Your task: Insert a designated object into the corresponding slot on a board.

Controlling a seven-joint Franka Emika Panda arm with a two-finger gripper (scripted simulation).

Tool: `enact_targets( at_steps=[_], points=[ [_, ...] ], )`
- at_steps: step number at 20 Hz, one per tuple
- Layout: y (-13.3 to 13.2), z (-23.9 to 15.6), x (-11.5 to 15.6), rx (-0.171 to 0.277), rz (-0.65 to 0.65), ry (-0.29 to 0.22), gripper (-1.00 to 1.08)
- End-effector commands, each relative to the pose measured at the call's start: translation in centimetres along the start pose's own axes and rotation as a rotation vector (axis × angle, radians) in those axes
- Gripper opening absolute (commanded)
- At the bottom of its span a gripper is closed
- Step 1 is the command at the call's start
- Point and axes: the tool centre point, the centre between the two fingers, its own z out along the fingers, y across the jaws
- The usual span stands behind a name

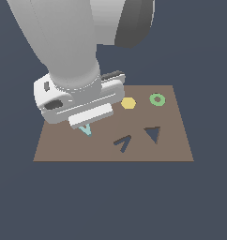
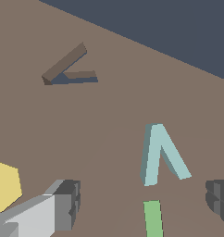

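Observation:
The designated object, a pale teal V-shaped chevron (image 2: 160, 155), lies flat on the brown board (image 2: 109, 120). In the exterior view only its tip (image 1: 87, 130) shows beneath my hand. My gripper (image 2: 144, 198) hovers over it, open, its dark fingertips (image 2: 70, 201) spread wide to either side and touching nothing. The slot, a dark V-shaped cutout (image 1: 122, 142) (image 2: 67, 69), sits apart from the piece, toward the exterior view's right. In the exterior view my gripper (image 1: 87, 124) is over the left part of the board (image 1: 59, 150), its fingers hidden by the hand.
A dark triangle cutout (image 1: 153, 134) lies just right of the slot. A yellow hexagon (image 1: 128, 103) (image 2: 5, 185) and a green ring (image 1: 157, 99) sit near the board's far edge. The end of a green piece (image 2: 153, 218) lies close to the teal chevron.

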Motion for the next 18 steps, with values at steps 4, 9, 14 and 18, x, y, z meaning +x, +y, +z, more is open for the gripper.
enact_targets(
  at_steps=[4, 9, 14, 18],
  points=[
    [1.6, 2.0, 0.5, 0.002, -0.104, 0.001, 1.00],
    [2.5, 3.2, 1.0, 0.003, -0.168, 0.001, 1.00],
    [3.0, 3.9, 1.2, 0.004, -0.201, 0.001, 1.00],
    [3.0, 3.9, 1.3, 0.003, -0.205, 0.001, 1.00]
  ],
)
